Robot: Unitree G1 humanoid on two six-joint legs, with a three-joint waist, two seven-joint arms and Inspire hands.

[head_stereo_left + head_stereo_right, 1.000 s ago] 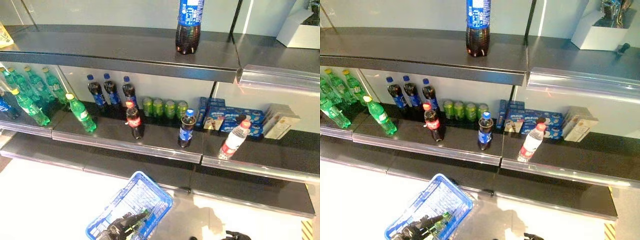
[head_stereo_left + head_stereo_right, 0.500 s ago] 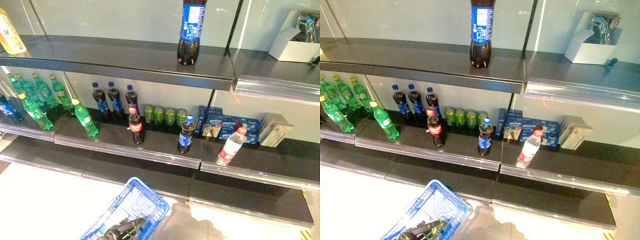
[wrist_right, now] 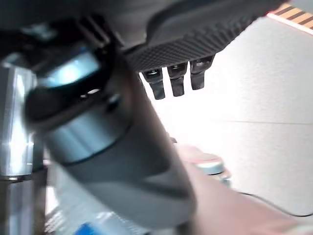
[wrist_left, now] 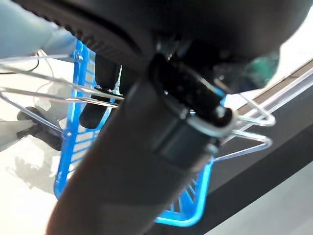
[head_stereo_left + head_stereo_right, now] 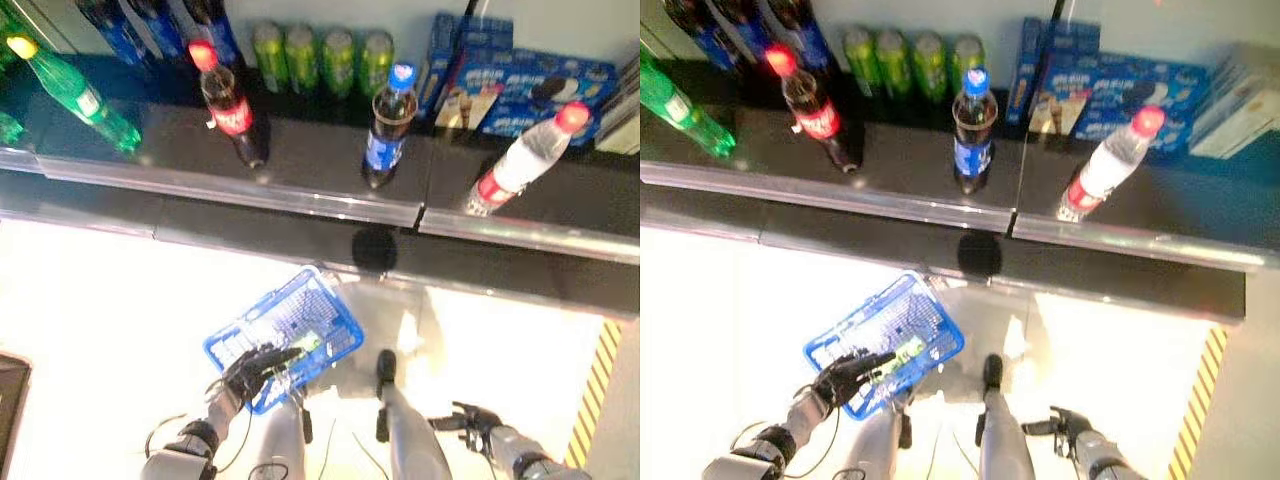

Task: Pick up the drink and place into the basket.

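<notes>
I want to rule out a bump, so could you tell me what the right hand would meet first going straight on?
The right hand hangs low with fingers pointing left over bare floor; a grey upright pole shows just ahead, though depth is unclear.

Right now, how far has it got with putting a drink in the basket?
The left robot hand grips the blue basket, where something green, maybe a drink, already lies. The right robot hand hangs open, holding nothing. A blue-capped bottle stands on the shelf, not yet picked.
</notes>
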